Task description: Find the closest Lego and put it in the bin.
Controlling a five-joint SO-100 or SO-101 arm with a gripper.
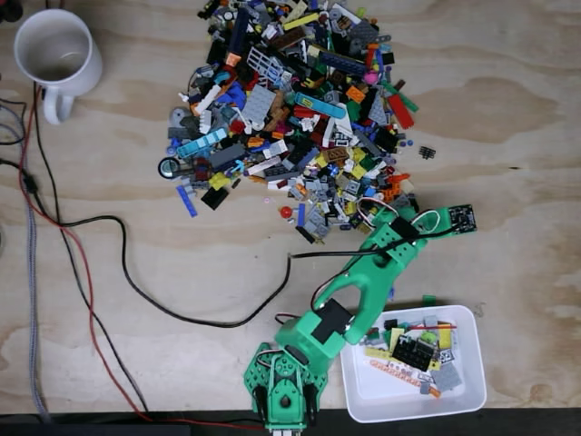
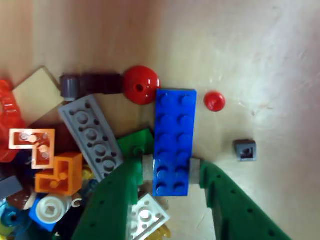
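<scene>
Jaws (image 2: 171, 170) were pinching a blue brick (image 2: 173, 141) by its long sides at the near edge of the Lego pile (image 1: 295, 109), grey pads pressed against both sides. Brick sat on the wood surface (image 2: 260, 60) beside a red dome (image 2: 141, 85) and a small red stud (image 2: 215, 101). Bin (image 1: 467, 386) sat right of the arm's base in the fixed view, a few pieces already in it.

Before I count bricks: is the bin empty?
No. The bin holds several mixed pieces toward its top edge in the fixed view; its lower part is bare.
</scene>
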